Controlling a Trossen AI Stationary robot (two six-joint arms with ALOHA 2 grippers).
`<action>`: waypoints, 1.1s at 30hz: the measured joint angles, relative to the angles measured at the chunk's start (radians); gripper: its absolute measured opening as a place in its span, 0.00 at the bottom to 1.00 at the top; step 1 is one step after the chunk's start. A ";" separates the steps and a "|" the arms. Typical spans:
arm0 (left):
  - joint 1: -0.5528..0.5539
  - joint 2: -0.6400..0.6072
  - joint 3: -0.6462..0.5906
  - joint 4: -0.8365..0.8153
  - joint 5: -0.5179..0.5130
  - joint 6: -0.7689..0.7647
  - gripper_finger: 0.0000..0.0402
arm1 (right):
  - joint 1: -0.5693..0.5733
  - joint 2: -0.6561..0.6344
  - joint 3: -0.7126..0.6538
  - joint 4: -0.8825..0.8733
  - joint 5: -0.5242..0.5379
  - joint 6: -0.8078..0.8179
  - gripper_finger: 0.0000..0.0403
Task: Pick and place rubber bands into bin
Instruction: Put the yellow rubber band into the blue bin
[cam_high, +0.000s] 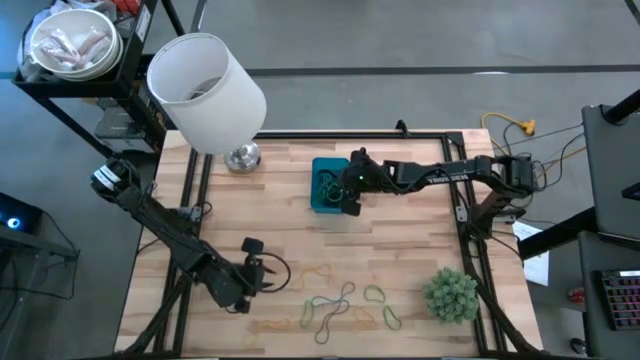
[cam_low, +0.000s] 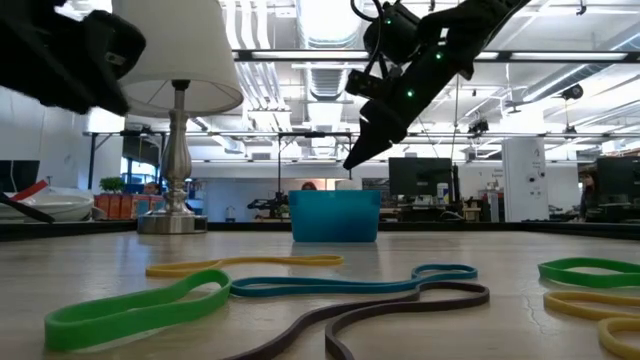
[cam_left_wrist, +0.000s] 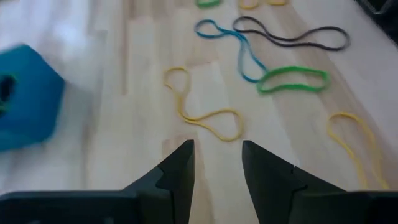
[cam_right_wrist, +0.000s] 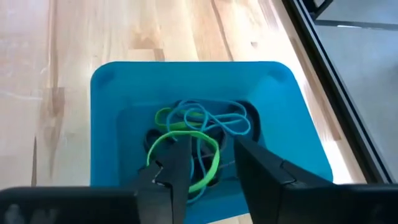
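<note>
I have the right gripper (cam_right_wrist: 208, 168) above the blue bin (cam_right_wrist: 112, 93), fingers parted and empty so bands (cam_right_wrist: 193, 134) drop inside. My left gripper (cam_left_wrist: 217, 165) moves narrowly parted near loose bands (cam_high: 335, 305) on the bench (cam_high: 420, 240).

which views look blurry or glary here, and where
Left wrist view: the bin is smeared soft, the yellow rubber band sharper. Low view: ceiling lights glare behind the right gripper, leaving it a silhouette; the near green band is soft. Right wrist view: crisp.
</note>
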 joint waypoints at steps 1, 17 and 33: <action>0.005 0.006 -0.001 0.019 -0.018 0.015 0.29 | 0.006 0.000 0.000 0.000 -0.001 0.000 0.30; 0.074 0.252 0.063 0.117 0.338 0.126 0.29 | 0.318 -0.057 0.050 -0.164 -0.008 0.028 0.27; 0.068 0.344 0.088 0.213 0.456 0.209 0.29 | 0.570 -0.093 0.056 -0.179 0.001 0.245 0.19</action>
